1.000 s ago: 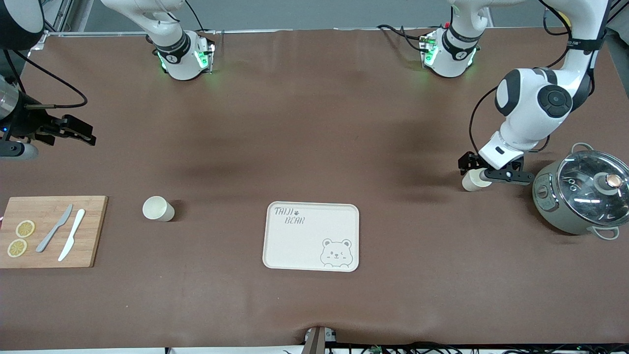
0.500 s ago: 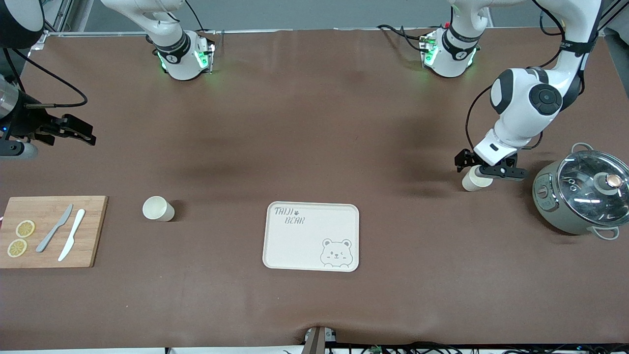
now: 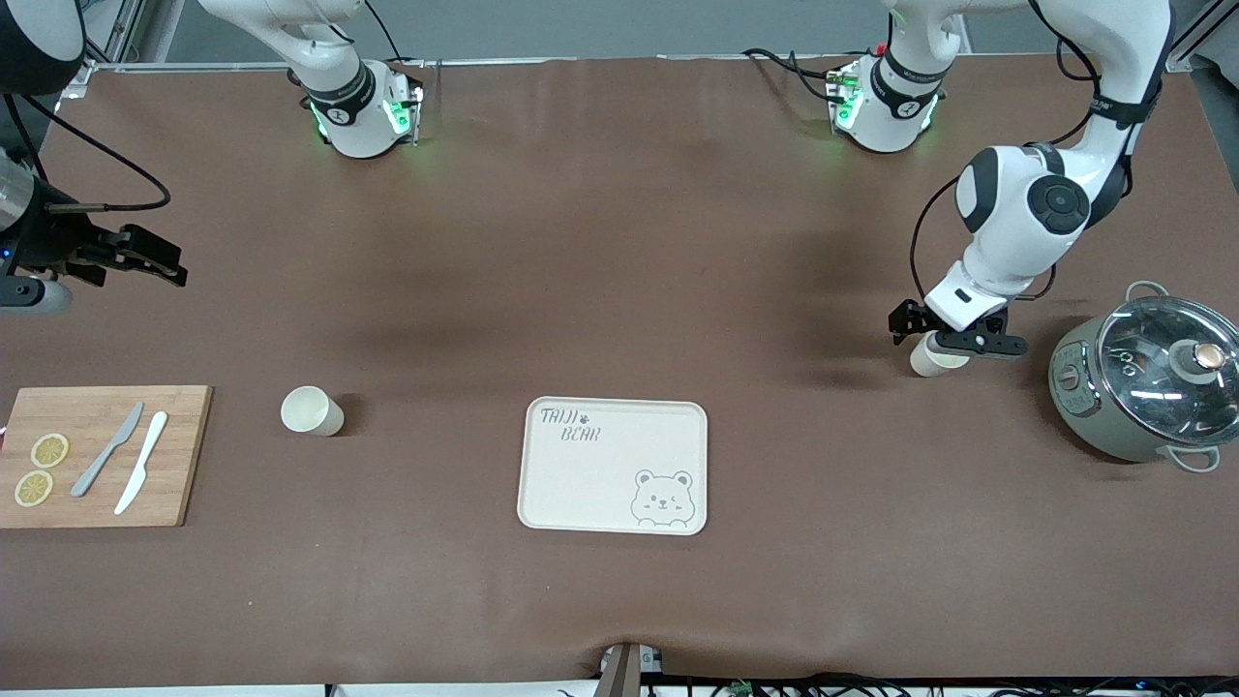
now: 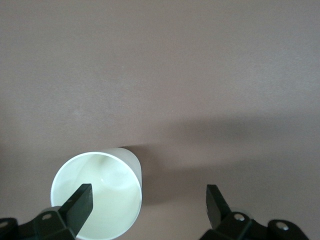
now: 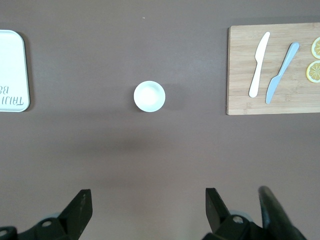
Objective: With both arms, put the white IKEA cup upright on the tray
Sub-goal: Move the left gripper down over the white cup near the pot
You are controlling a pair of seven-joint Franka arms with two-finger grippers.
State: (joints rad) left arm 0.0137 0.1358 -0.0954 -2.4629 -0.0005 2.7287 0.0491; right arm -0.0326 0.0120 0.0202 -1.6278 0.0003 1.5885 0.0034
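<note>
You only see part of the white cup [image 3: 931, 360] under the left gripper [image 3: 953, 337] in the front view, because the gripper's black body covers its upper side, and in the left wrist view the picture's edge cuts off the cup's rim. The right arm [image 3: 29, 242] runs off the front view's edge, so you see little more than its black gripper [image 3: 145, 259]. The pot [image 3: 1147, 387] at the left arm's end of the table is clipped by that view's edge too.

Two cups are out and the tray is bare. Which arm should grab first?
Left. Its open end effector is right over the cup beside the pot, one finger already across the rim. The right end effector waits high, well off the cup near the cutting board.
</note>
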